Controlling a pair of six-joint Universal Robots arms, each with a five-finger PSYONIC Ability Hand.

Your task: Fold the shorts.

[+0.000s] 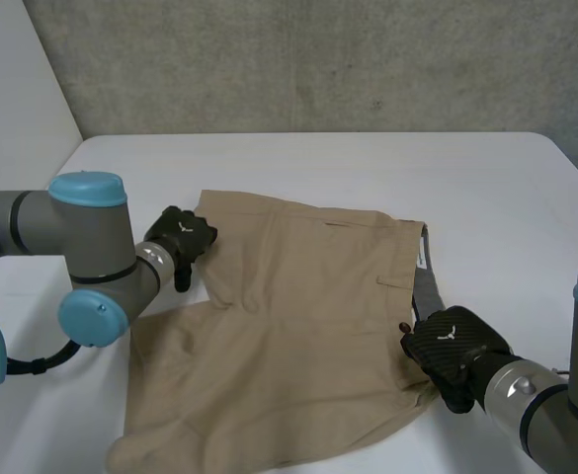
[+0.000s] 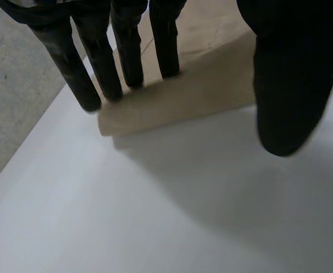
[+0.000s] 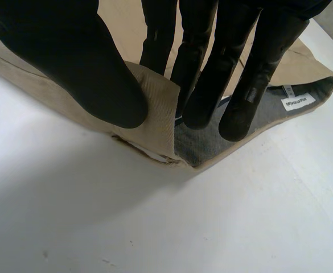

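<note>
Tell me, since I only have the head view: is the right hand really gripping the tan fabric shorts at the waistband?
Observer: Yes. In its wrist view the right hand presses its thumb on the tan waistband from outside, with the fingers inside on the grey lining.
Operator: And the left hand?
Observer: Its straight fingers rest on the edge of the shorts; the thumb hangs over the white table, pinching nothing.
Operator: Anything inside the waistband?
Observer: A small white label on the lining, beside the right fingertips.

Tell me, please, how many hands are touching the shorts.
2: the left hand rests straight fingers on the shorts' far left corner; the right hand pinches the waistband's near end.
</note>
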